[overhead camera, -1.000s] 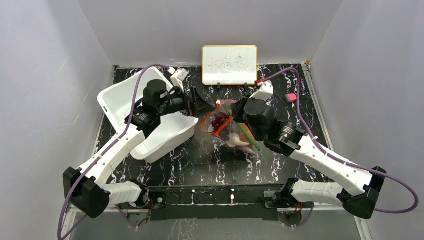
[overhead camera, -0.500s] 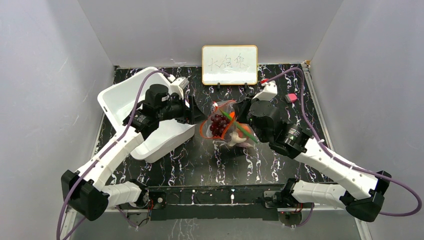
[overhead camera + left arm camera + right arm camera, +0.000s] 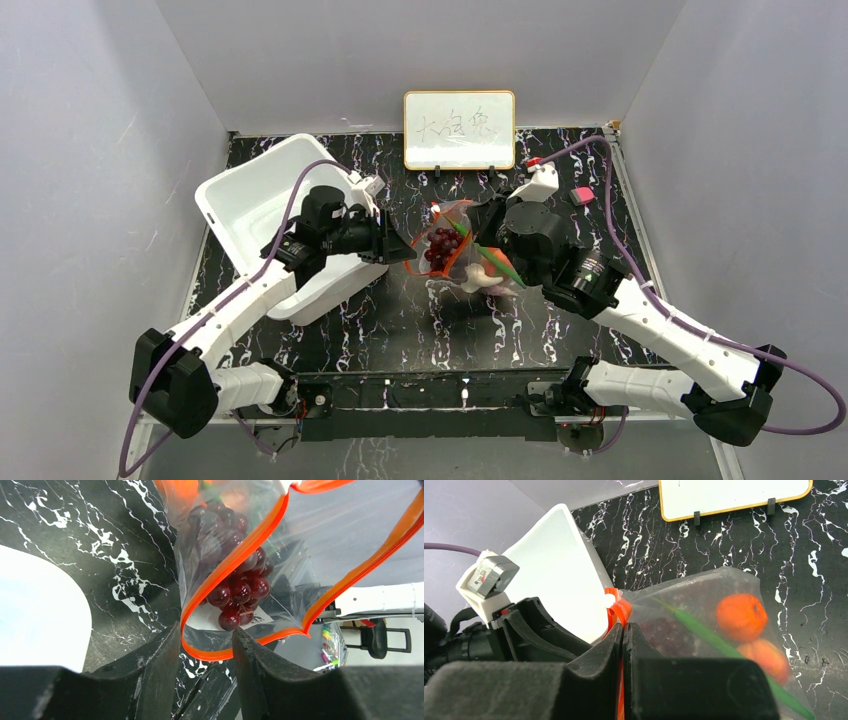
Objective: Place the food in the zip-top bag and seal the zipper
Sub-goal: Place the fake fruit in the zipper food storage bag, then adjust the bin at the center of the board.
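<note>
The zip-top bag (image 3: 455, 245) hangs mid-table with its mouth gaping toward my left arm. Inside it are the dark red grape bunch (image 3: 235, 587), two orange fruits (image 3: 741, 616), a green stem (image 3: 704, 630) and a whitish piece (image 3: 478, 283). My right gripper (image 3: 623, 627) is shut on the red-orange zipper (image 3: 620, 611) at one end of the mouth. My left gripper (image 3: 206, 632) sits at the opposite end. Its jaws stand a narrow gap apart, with the bent zipper (image 3: 210, 655) strip between the fingers (image 3: 160, 670) and not pinched.
The white bin (image 3: 250, 200) lies tilted on the left, under my left arm. A whiteboard (image 3: 459, 130) stands at the back edge. A small pink object (image 3: 580, 195) lies at the back right on the black marbled table (image 3: 400, 320).
My left gripper has come down to the bag's mouth, and its jaws have narrowed from wide open. The right arm has shifted the bag slightly, still shut on it.
</note>
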